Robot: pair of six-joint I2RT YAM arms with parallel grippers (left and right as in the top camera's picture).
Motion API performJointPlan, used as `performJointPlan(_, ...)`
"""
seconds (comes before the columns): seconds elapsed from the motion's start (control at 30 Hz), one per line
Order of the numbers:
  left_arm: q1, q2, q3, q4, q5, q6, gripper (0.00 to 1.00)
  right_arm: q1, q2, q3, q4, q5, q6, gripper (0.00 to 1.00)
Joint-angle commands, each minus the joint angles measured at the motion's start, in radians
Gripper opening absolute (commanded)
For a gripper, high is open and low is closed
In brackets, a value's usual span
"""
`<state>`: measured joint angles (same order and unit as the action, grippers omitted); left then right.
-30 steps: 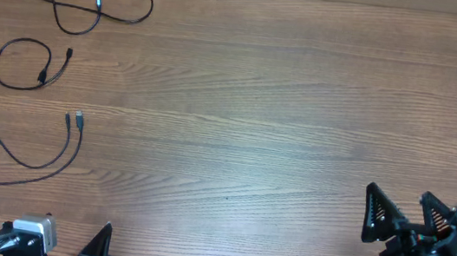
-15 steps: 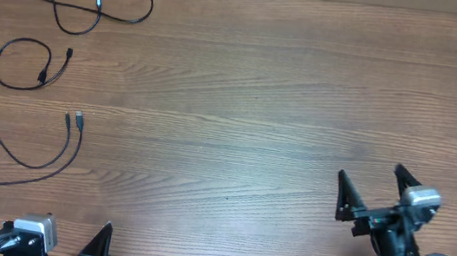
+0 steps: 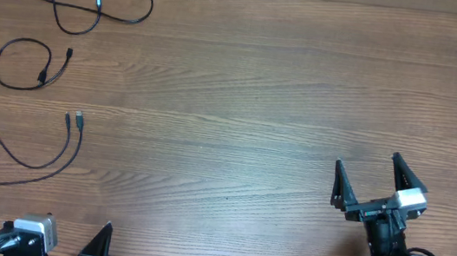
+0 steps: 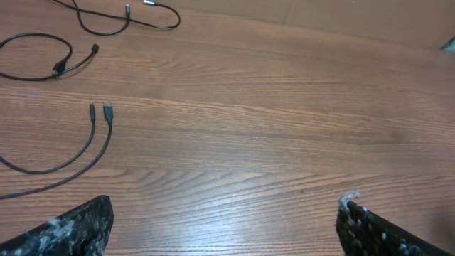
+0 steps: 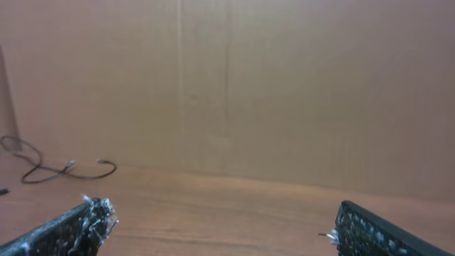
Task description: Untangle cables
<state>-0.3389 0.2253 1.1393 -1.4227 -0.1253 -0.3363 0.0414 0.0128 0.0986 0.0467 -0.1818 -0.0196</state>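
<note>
Three thin black cables lie apart on the left side of the table: the far one [image 3: 68,8] in a loose S with silver tips, the middle one [image 3: 22,68] in a loop, the near one [image 3: 25,151] in a long curve with both plugs side by side. The left wrist view shows the same cables, far [image 4: 121,18], middle [image 4: 43,60] and near [image 4: 78,153]. My left gripper [image 4: 225,208] is open at the front left edge, short of the near cable. My right gripper [image 3: 368,163] is open and empty at the front right, far from all cables.
A brown cardboard wall [image 5: 284,85] runs along the table's back edge. The wooden table [image 3: 240,103] spreads bare between the cables and my right arm. One cable [image 5: 43,167] shows small at the far left of the right wrist view.
My right gripper has moved left and away from the front right corner, out over the table. The left arm and the cables have stayed put.
</note>
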Motion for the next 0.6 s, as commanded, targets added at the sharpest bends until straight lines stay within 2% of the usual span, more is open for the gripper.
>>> performJointPlan(0.0, -0.002, -0.003, 0.0, 0.0, -0.013, 0.01, 0.99, 0.006, -0.01, -0.05, 0.052, 0.051, 0.023, 1.0)
performJointPlan(0.1, -0.002, -0.003, 0.0, 0.0, -0.013, 0.01, 1.0, 0.006, -0.01, -0.093, 0.102, 0.056, 0.023, 1.0)
performJointPlan(0.23, -0.002, -0.003, 0.0, 0.0, -0.013, 0.01, 1.0, 0.009, -0.01, -0.091, 0.063, 0.085, 0.043, 1.0)
performJointPlan(0.47, -0.002, -0.003, 0.0, 0.0, -0.013, 0.011, 1.0, 0.009, -0.01, -0.091, -0.131, 0.092, 0.044, 1.0)
performJointPlan(0.57, -0.002, -0.003, 0.0, 0.0, -0.013, 0.01, 0.99, 0.009, -0.01, -0.091, -0.127, 0.093, 0.044, 1.0)
